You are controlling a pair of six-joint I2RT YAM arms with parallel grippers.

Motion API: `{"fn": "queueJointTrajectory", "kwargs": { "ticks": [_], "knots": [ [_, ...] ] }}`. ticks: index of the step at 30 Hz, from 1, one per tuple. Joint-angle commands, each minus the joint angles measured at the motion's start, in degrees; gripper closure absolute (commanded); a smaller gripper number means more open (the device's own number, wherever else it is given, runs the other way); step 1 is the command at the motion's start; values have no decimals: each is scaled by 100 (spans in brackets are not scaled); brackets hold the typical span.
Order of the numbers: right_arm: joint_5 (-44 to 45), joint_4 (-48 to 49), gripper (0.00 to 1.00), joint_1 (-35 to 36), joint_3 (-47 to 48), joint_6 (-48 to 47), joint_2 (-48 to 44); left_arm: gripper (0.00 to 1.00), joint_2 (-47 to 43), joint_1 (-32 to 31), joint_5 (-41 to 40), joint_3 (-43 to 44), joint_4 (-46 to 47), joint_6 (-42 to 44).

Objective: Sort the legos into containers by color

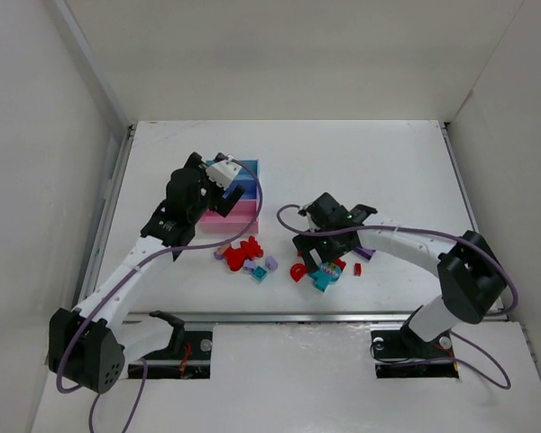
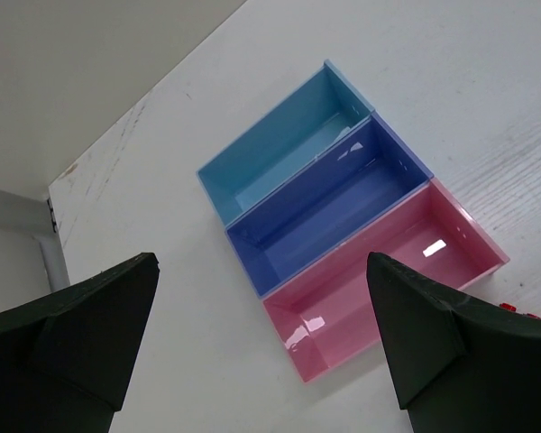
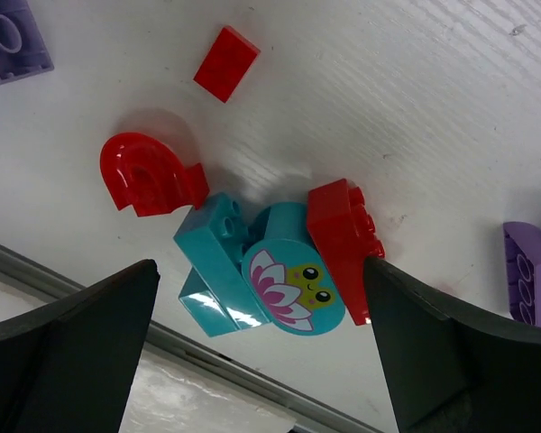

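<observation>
Right claw (image 3: 260, 266) is hanging over the desk (image 1: 388, 162), spread wide and holding nothing, straight above a knot of legos. Teal brick (image 3: 212, 262), round frog piece (image 3: 293, 289) and red brick (image 3: 343, 234) are all touching, and the red arch (image 3: 149, 173) is butting against the teal brick. Small red tile (image 3: 226, 61) is lying apart from them. A lilac brick (image 3: 13, 41) and a purple brick (image 3: 532, 271) are sitting at the edges of that view.

Left claw (image 2: 261, 262) is also spread wide and empty, hovering above the trays: light blue (image 2: 279, 153), purple-blue (image 2: 334, 207), pink (image 2: 379, 271). No bricks are showing inside any of them. A second pile (image 1: 243, 255) is sitting between the trays and the knot.

Read: right claw is lining up a first pick.

- As aimed, the fingers are straddling teal and red together, so closing here is likely grabbing two colours. It should be shifting to bracket one piece only.
- Red brick on the outer side looks easiest: turn the wrist so the pads are closing on its flat sides, then lift straight up.
- Tile is lying flat and looks hard to pinch, so it's better left for later.
- Red is probably going to pink. Left claw is hanging over the trays, so it should be clearing out before the right arm is reaching across.
</observation>
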Motion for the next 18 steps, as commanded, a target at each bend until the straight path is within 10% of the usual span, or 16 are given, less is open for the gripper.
{"fn": "queueJointTrajectory", "kwargs": {
  "ticks": [1, 18],
  "knots": [
    [240, 40, 0, 37, 203, -17, 121, 0, -240, -70, -67, -70, 280, -51],
    [1110, 92, 17, -112, 633, 422, 369, 0, -399, -123, 162, -185, 166, -51]
  ]
}}
